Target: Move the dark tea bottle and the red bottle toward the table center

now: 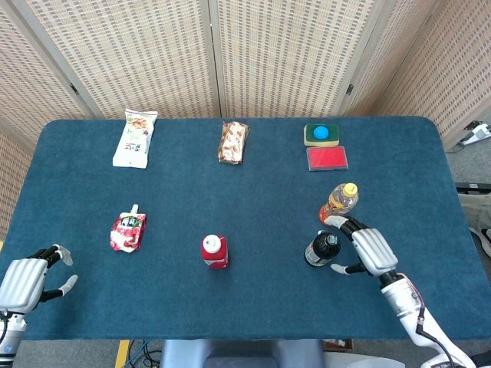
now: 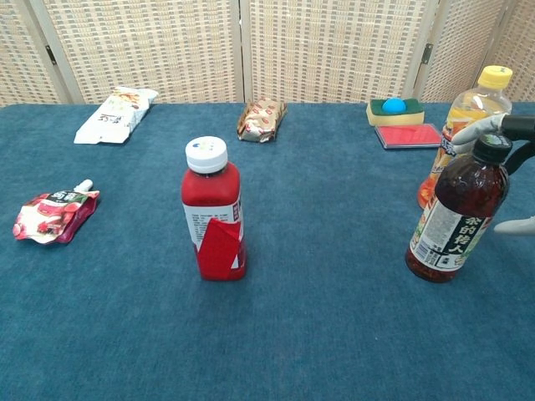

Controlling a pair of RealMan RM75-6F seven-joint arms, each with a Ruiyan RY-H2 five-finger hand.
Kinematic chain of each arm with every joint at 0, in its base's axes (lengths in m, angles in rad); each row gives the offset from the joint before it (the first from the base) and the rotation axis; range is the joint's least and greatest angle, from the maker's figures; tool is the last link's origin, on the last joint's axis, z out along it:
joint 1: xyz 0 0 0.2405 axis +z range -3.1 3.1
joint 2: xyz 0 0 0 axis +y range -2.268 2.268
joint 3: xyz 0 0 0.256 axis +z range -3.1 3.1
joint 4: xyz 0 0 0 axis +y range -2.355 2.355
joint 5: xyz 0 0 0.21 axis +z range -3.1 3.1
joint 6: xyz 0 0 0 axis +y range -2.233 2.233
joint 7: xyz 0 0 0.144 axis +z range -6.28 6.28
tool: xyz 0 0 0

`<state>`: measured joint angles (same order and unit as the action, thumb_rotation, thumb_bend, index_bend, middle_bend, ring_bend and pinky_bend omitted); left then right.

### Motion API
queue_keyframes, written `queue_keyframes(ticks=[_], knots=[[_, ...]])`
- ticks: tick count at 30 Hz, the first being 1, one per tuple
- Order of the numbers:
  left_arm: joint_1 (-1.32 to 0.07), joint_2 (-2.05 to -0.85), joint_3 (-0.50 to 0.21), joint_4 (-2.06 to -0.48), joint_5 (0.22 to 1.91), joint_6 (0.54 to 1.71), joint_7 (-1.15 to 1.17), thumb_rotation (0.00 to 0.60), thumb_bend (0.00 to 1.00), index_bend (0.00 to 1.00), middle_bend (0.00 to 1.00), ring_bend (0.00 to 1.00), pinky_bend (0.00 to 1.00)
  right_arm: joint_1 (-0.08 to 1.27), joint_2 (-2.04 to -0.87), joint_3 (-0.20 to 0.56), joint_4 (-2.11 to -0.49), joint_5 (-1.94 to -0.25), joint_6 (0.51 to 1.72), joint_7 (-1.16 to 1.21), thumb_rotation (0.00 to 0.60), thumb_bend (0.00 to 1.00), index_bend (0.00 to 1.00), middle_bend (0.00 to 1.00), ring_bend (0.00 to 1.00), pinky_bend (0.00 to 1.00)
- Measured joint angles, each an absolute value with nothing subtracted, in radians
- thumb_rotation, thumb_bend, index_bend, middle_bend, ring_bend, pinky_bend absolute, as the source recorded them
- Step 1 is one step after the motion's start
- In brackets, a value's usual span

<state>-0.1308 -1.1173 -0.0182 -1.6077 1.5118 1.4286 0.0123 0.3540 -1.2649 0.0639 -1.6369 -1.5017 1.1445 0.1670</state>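
The dark tea bottle (image 1: 322, 248) (image 2: 456, 209) stands upright at the front right of the table, just in front of an orange bottle with a yellow cap (image 1: 338, 202) (image 2: 468, 117). My right hand (image 1: 368, 249) (image 2: 508, 132) is close against its right side, fingers apart: one reaches past the cap and the thumb lies low by the label, with no firm hold showing. The red bottle (image 1: 214, 251) (image 2: 214, 209), white-capped, stands upright at the front centre, untouched. My left hand (image 1: 27, 280) hovers at the table's front left corner, holding nothing, fingers apart.
A red pouch (image 1: 128, 231) (image 2: 52, 215) lies front left. Along the back lie a white snack pack (image 1: 136, 138) (image 2: 114, 114), a brown snack pack (image 1: 233, 142) (image 2: 261, 119), a green sponge with a blue top (image 1: 321, 134) (image 2: 394, 109) and a flat red pad (image 1: 327, 158) (image 2: 407, 135).
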Motion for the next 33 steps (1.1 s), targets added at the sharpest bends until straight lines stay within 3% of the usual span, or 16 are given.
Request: queue_keyframes(ticks=[10, 16, 23, 33], knots=[[-0.13, -1.112, -0.02, -1.61, 1.509, 1.429, 0.002, 0.6, 0.24, 0.51, 0.39, 0.42, 0.59, 0.376, -1.31, 0.063, -1.593, -1.483, 1.116, 0.223, 0.6, 0.0, 0.2, 0.26, 0.2, 0.35], [-0.13, -1.11, -0.021, -1.61, 1.507, 1.429, -0.002, 0.6, 0.24, 0.51, 0.39, 0.42, 0.59, 0.382, -1.345, 0.066, -1.556, -1.478, 1.117, 0.252, 0.6, 0.0, 0.2, 0.35, 0.29, 0.41], [-0.129, -1.108, -0.021, -1.611, 1.505, 1.429, -0.003, 0.6, 0.24, 0.51, 0.39, 0.42, 0.59, 0.381, -1.395, 0.08, -1.511, -1.472, 1.152, 0.258, 0.6, 0.05, 0.36, 0.51, 0.45, 0.59], [-0.129, -1.105, -0.022, -1.613, 1.504, 1.429, -0.005, 0.6, 0.24, 0.51, 0.39, 0.42, 0.59, 0.396, -1.431, 0.11, -1.499, -1.46, 1.171, 0.262, 0.6, 0.1, 0.45, 0.58, 0.52, 0.65]])
